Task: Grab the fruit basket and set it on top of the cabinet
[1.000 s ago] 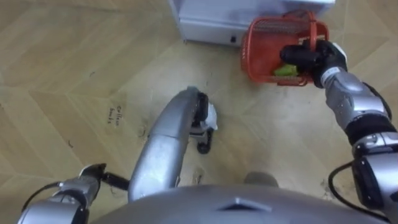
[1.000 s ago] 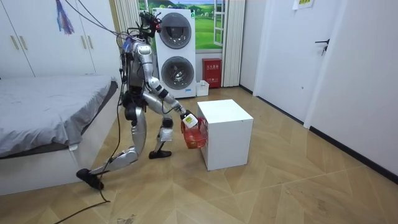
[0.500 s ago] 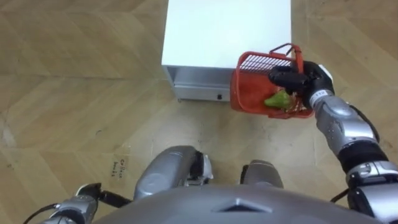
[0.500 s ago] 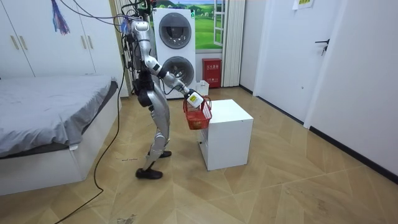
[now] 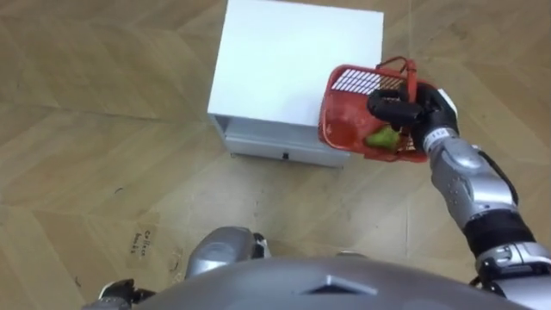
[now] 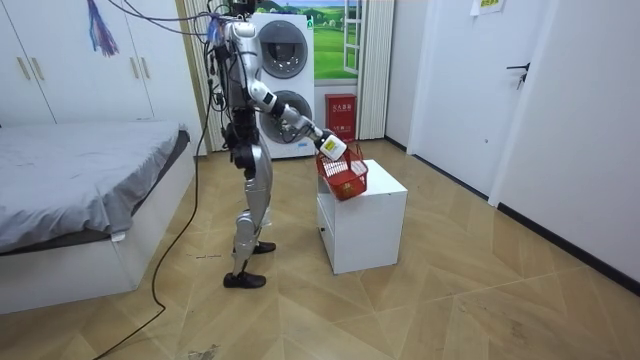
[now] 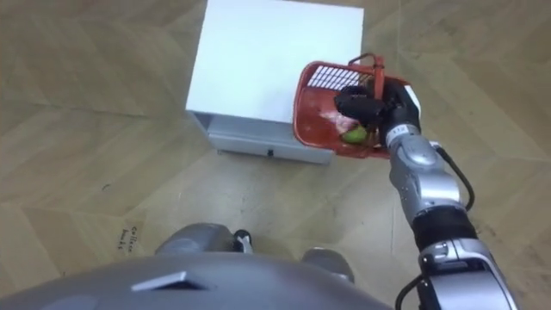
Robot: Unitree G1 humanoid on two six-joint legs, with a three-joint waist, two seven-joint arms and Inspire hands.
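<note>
The right hand [image 5: 417, 110] is clamped round the upright handle [image 5: 408, 71] of the red wire-mesh fruit basket [image 5: 349, 129], its dark fingers curled over the bar. The basket hangs tilted from that hand, its open mouth turned toward the robot's left. A green fruit [image 5: 380, 138] lies inside the basket directly under the hand. To the left of the hand and below it stands the white box-shaped cabinet [image 5: 293, 65], with a drawer front on the side facing the robot. The basket is held over the near right corner of its tabletop [image 6: 375, 178]; whether the basket's bottom touches the tabletop cannot be told. The left hand [image 5: 116, 291] shows low at the robot's left side, well apart from the basket and over the wooden floor [image 5: 103, 155]; it is open. In the room view the robot stands upright beside the cabinet with its right arm stretched forward. A grey bed [image 6: 80, 175] is behind it and stacked white washing machines [image 6: 283, 85] are beyond it.
</note>
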